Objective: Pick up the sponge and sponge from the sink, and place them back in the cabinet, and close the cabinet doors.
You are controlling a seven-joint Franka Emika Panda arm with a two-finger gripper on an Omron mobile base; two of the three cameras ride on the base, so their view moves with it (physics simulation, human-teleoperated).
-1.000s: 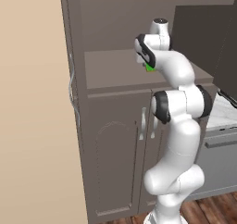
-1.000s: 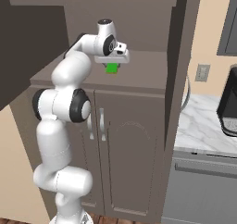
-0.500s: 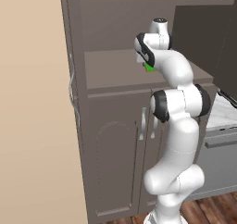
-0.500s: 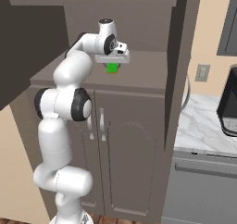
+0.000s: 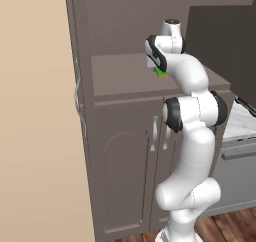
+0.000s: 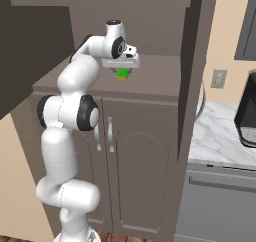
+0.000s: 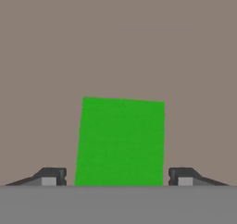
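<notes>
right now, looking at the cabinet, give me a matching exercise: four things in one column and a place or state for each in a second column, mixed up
Things:
1. sponge
2. gripper
3. lower arched doors
4. coffee machine

Place or state:
A. closed, below the shelf
B. on the marble counter at far right
C. lying on the cabinet shelf, green face up
D. open, fingertips clear of both sides of the sponge

Pairs: 1-C, 2-D, 3-A, 4-B
</notes>
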